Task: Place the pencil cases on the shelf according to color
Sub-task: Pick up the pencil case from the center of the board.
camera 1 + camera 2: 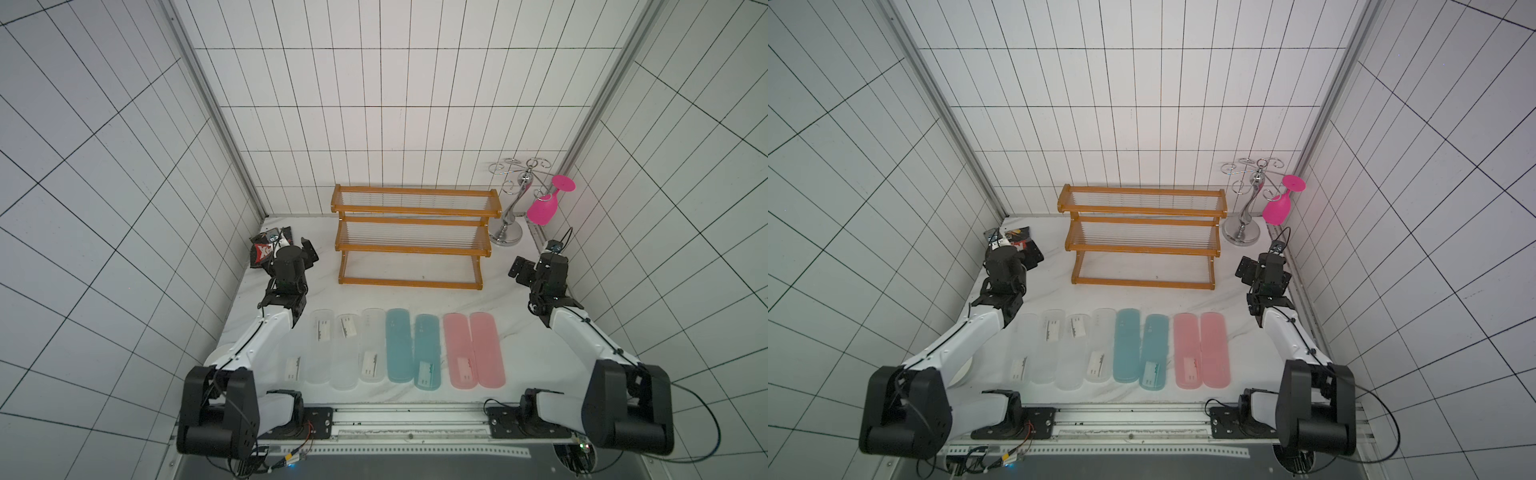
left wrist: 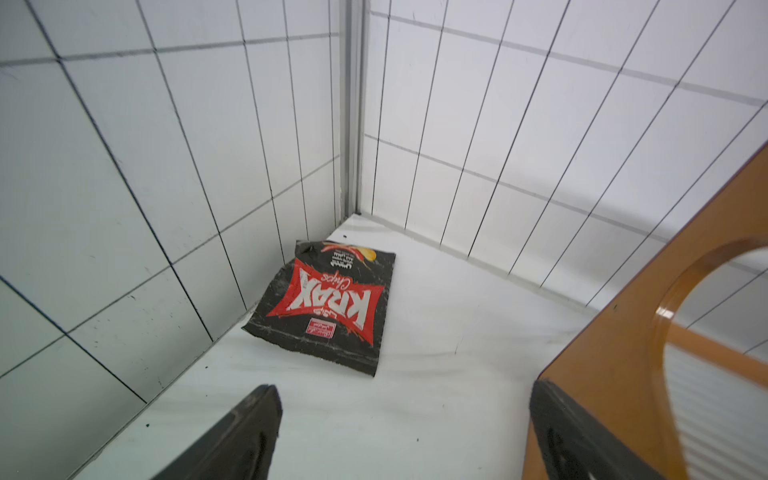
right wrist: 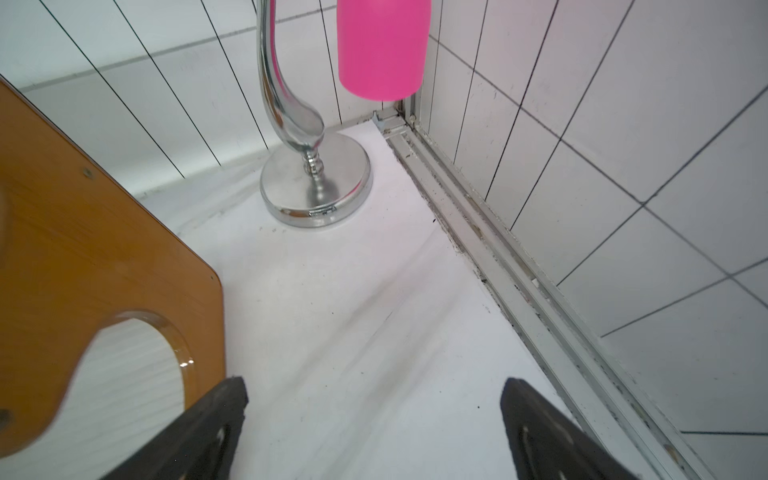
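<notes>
We see the left arm (image 1: 266, 332) hiding part of the leftmost clear pencil case (image 1: 300, 357), its label (image 1: 292, 368) print too small to read.

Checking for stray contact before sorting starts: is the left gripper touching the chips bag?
Apart. The left wrist view shows a strip of bare table between the open left gripper and the chips bag.

The shelf (image 1: 411, 248) has a glossy, varnished orange-brown wood frame and thin clear rods; the stand (image 3: 316, 187) is mirror-polished metal, and the goblet (image 3: 382, 45) is smooth, opaque pink plastic. The clear cases (image 1: 345, 353), teal cases (image 1: 400, 345) and pink cases (image 1: 486, 349) are frosted translucent plastic, some with white paper labels. The bag (image 2: 328, 303) is crinkled, dull black film, and the surface (image 3: 374, 311) is smooth matt white with faint grey veining.
</notes>
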Tool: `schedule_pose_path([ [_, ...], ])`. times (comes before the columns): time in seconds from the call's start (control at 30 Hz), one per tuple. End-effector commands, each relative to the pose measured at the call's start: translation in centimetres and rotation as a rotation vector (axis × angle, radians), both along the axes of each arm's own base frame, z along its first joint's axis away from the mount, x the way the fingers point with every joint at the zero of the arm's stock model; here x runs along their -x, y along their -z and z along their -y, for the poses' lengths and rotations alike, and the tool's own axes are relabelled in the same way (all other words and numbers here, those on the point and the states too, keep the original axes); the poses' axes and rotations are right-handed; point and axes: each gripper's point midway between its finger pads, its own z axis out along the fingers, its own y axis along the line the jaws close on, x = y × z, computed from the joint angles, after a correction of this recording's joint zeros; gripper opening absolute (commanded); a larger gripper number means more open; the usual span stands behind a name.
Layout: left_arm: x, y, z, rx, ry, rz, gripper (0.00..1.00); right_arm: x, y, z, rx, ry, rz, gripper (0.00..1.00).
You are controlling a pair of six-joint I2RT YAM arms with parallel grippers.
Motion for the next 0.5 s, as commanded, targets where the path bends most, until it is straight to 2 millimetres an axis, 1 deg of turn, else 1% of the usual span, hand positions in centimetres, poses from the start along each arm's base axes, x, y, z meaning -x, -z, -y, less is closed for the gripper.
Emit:
schedule_pose_path([
  [0.0, 3.7, 3.9, 0.7, 0.185, -0.026, -0.194, 0.98, 6.4, 4.3, -1.8, -0.136, 0.018, -0.295, 1.00],
  [0.03, 4.0, 3.6, 1.5, 0.213, 0.005, -0.195, 0.98, 7.4, 4.3, -2.5, -0.151, 0.005, -0.315, 1.00],
  [0.1, 5.0, 3.0, 3.8, 0.260, 0.093, -0.201, 0.98, 9.4, 4.8, -4.4, -0.196, -0.042, -0.371, 1.00],
  [0.17, 6.0, 2.7, 5.8, 0.251, 0.154, -0.222, 0.98, 11.2, 5.7, -7.0, -0.229, -0.125, -0.431, 1.00],
  [0.23, 7.0, 2.6, 7.8, 0.235, 0.216, -0.254, 0.98, 13.1, 6.7, -8.8, -0.213, -0.164, -0.498, 0.99],
  [0.3, 8.1, 2.6, 9.3, 0.230, 0.255, -0.282, 0.98, 14.8, 7.9, -9.8, -0.190, -0.184, -0.554, 0.99],
  [0.37, 8.8, 2.4, 10.6, 0.235, 0.300, -0.287, 0.98, 15.9, 9.2, -10.6, -0.201, -0.193, -0.594, 0.99],
  [0.47, 9.6, 1.9, 12.2, 0.239, 0.359, -0.275, 0.98, 17.0, 11.5, -10.6, -0.207, -0.171, -0.652, 0.99],
])
